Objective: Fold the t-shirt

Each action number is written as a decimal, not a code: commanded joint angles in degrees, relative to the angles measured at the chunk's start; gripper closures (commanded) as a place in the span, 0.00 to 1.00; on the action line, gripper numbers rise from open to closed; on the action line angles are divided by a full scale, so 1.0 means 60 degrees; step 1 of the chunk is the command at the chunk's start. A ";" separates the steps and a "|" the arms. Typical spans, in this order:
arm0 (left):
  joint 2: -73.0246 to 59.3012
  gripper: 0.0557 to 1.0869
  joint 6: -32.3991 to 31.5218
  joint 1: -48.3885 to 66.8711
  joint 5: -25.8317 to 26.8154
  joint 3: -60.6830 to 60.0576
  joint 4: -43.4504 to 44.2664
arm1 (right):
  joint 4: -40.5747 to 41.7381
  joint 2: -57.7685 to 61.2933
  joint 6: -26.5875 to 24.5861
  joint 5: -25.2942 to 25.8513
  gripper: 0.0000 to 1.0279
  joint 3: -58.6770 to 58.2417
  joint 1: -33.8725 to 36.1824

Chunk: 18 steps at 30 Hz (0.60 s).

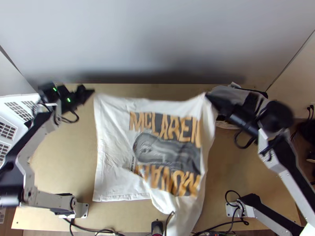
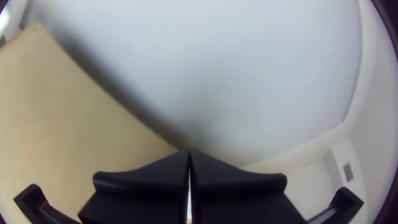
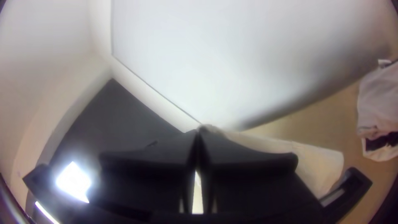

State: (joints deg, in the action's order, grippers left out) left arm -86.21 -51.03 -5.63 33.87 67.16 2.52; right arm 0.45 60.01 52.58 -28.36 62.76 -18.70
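One white t-shirt (image 1: 114,137), orange and dark print on its front, over the middle of the light wooden table (image 1: 59,157), upper edge drawn out between two grippers, lower part loose and rumpled towards the near side. Left gripper (image 1: 93,92): fingers together, clamped on one corner. Right gripper (image 1: 207,95): likewise, other corner. One bunched cloth pile (image 3: 378,97), far right side.

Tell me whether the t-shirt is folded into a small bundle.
No, the t-shirt is spread wide, stretched between the left gripper and the right gripper.
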 commanded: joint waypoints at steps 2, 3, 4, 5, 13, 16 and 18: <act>0.2079 0.97 -0.1076 0.0499 0.0889 0.4276 -0.1973 | -0.1950 0.1219 0.0920 -0.0298 0.98 0.5345 0.0172; 0.2226 0.97 -0.1266 0.0499 0.1123 0.4906 -0.2135 | -0.2301 0.1366 0.1008 -0.0415 0.98 0.6034 0.0187; 0.2357 0.97 -0.1398 0.0484 0.1182 0.5419 -0.2208 | -0.2550 0.1468 0.1066 -0.0459 0.98 0.6620 0.0187; 0.2431 0.97 -0.1530 0.0455 0.1196 0.5844 -0.2223 | -0.2711 0.1542 0.1154 -0.0459 0.98 0.7118 0.0216; 0.2416 0.97 -0.2468 -0.0600 0.1855 0.9022 -0.2589 | -0.3825 0.2421 0.1330 -0.0503 0.98 1.1307 0.0348; 0.2665 0.97 -0.2907 -0.0688 0.1855 0.9828 -0.2340 | -0.3707 0.2333 0.1433 -0.0591 0.98 1.2025 0.0421; 0.3031 0.97 -0.3434 -0.0732 0.1855 0.9960 -0.1622 | -0.3590 0.1981 0.1535 -0.0693 0.98 1.2054 0.0436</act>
State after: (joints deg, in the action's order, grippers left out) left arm -71.75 -65.08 -7.84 43.83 116.40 -11.57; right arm -19.70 72.25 60.25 -31.46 123.13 -16.67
